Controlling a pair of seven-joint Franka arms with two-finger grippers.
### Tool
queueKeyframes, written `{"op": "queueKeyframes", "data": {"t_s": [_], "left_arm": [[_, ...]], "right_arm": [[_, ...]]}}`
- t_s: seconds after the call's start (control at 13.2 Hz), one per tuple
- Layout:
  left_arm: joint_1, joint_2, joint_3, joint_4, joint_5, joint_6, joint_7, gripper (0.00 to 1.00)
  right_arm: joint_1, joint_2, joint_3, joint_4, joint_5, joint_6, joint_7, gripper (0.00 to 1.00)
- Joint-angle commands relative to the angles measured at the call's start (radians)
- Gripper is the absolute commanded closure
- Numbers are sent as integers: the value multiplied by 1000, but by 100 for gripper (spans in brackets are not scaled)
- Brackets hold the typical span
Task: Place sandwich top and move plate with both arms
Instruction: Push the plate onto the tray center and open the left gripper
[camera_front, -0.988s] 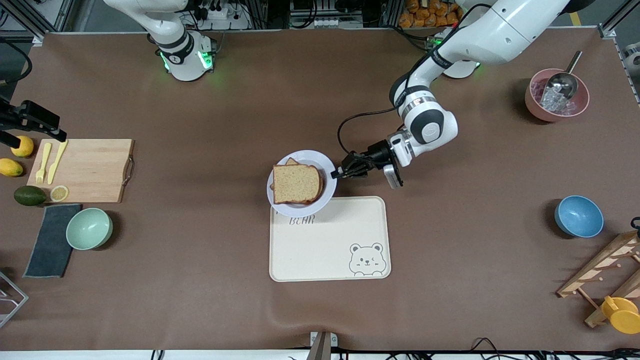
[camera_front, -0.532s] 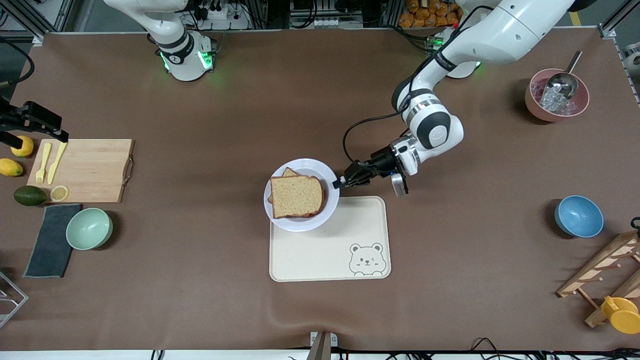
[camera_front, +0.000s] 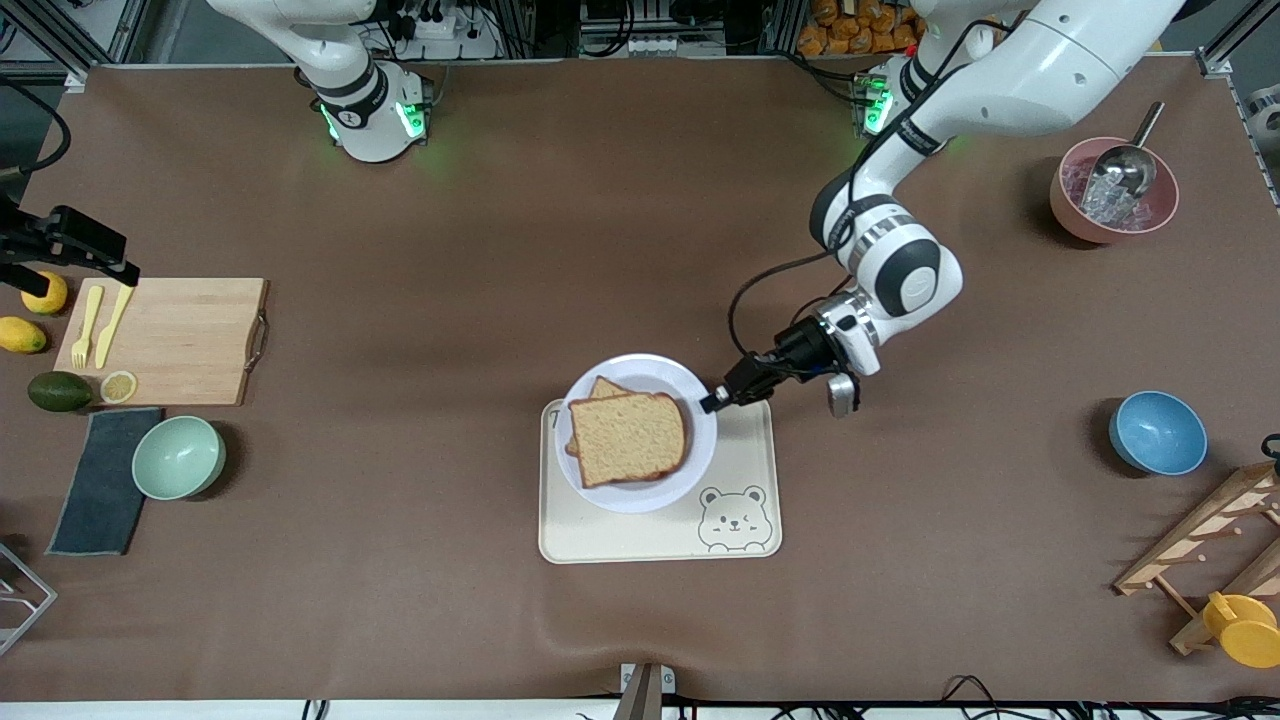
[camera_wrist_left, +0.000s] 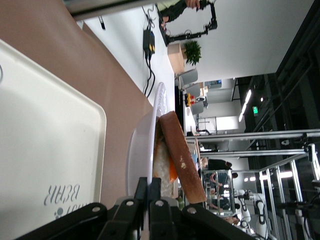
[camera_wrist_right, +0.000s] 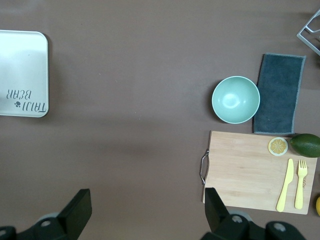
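At the right arm's end of the table (camera_front: 420, 600) we see a wooden cutting board (camera_front: 165, 340) carrying a yellow fork (camera_front: 84, 338), a yellow knife (camera_front: 113, 322) and a lemon slice (camera_front: 119, 386) at its corner nearest the front camera. Just off that corner stands a mint-green bowl (camera_front: 179, 457) with nothing in it, touching a dark cloth (camera_front: 100, 480). The right gripper (camera_wrist_right: 147, 212) waits above this end of the table, over bare brown surface beside the board, its fingers spread wide and holding nothing.

At the middle of the table's near half lies the cream tray (camera_front: 620, 535) with a bear drawing. The plate (camera_front: 635, 497) is over the tray's corner that lies toward the bases and the right arm. In the plate we see the sandwich top (camera_front: 628, 438) lying flat on the stack, with a lower slice's corner showing from under it. The left gripper (camera_front: 716, 400) is clamped on the plate's rim, on the side toward the left arm.

Toward the left arm's end, a pink bowl (camera_front: 1070, 215) near the table's edge by the bases holds ice cubes (camera_front: 1100, 205) and a metal scoop (camera_front: 1125, 165). A blue bowl (camera_front: 1157, 432) stands empty, nearer the front camera.
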Motion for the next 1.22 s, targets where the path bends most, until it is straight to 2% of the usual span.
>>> {"op": "queueKeyframes", "data": {"t_s": [0.0,0.23,0.53,0.61,1.14], "left_arm": [[41,53,-13,40,-1,-52,2,100],[75,136,-9,83,117,-62,-3,100],[90,165,0,85,254,-68,-87,100],[96,185,9,83,281,-104,-87,100],[89,246,54,81,413,-177,-124,100]], "right_arm": [[-22,-4,19,-3,-10,-4,27,0],[-37,-3,18,-3,-7,4,27,0],[-28,3,18,-3,-18,7,45,0],[-28,3,18,-3,-18,7,45,0],[-24,8,19,-3,-18,4,47,0]]}}
